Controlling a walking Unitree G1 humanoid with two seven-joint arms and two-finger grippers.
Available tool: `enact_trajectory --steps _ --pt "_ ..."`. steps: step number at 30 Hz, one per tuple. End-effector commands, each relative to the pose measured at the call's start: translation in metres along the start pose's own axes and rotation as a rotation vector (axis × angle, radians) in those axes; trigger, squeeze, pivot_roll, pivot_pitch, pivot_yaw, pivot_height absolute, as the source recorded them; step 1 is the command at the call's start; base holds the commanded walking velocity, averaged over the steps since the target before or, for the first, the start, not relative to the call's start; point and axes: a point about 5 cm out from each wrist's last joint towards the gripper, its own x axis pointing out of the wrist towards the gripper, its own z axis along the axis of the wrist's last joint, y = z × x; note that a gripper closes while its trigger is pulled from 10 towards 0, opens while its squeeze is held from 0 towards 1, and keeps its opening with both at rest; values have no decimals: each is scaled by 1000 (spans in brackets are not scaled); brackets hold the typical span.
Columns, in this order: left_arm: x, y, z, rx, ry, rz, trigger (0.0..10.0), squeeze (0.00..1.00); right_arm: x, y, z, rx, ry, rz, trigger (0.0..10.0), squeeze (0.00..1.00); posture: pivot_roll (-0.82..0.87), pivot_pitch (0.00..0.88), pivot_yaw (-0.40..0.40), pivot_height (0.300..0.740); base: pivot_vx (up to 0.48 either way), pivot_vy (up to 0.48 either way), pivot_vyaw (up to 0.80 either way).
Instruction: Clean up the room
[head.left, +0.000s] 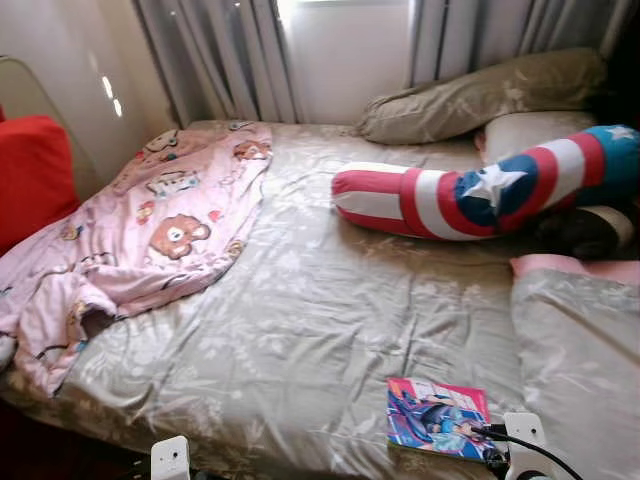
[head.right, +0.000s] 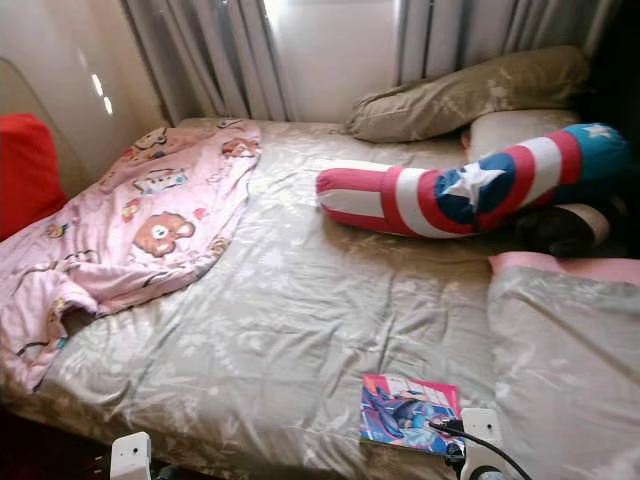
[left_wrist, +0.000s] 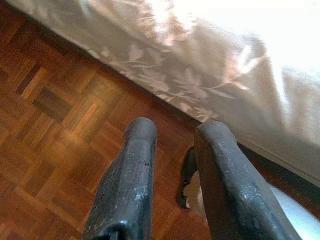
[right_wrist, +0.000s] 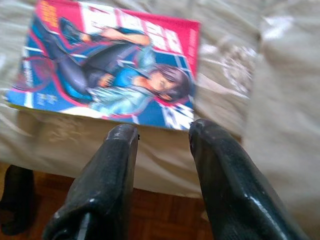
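Since the right gripper (right_wrist: 160, 135) hangs just off the bed's near edge with its jaws released and nothing between them, we judge the step in hand to be the pick-up of the book.

Item 1. Thin glossy comic book with a pink, blue and red illustrated cover (head.left: 437, 417). It lies flat on the grey-beige leaf-patterned bedspread (head.left: 300, 320), at about 5 o'clock in the head view, close to the near edge of the bed. Its long axis runs roughly along that edge, slightly skewed; in the right wrist view the cover's pink band lies on the far side and one long edge faces the fingers (right_wrist: 107, 170). To do this well, we would bring the jaws in low over that near long edge, press slightly into the soft cover so one finger slips beneath, and pinch near the middle of the edge so the thin book does not droop or fan open.

Item 2. Left gripper (left_wrist: 172, 165), low beside the bed over the brown parquet floor (left_wrist: 55, 120), jaws released and holding nothing, idle.

Item 3. Pink bear-printed blanket (head.left: 150, 240), crumpled, at 9 to 10 o'clock.

Item 4. Long red, white and blue star-shield bolster (head.left: 480, 190), at 2 o'clock, well apart from the book.

Item 5. Grey-beige pillow (head.left: 480, 95), at 1 o'clock, before the grey curtains (head.left: 220, 55).
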Motion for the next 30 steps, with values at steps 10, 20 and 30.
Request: enact_trajectory --steps 10,20,30 --pt "-1 4 -3 10 20 10 10000 0 0 7 -3 21 6 13 10000 0 36 0 62 740 0 480 0" --pt "-1 5 -4 8 24 10 10000 0 0 7 -4 22 8 19 10000 0 39 0 63 740 0 480 0" --pt "-1 6 -5 7 26 10 10000 0 0 8 -5 25 8 21 10000 0 40 0 65 740 0 480 0"
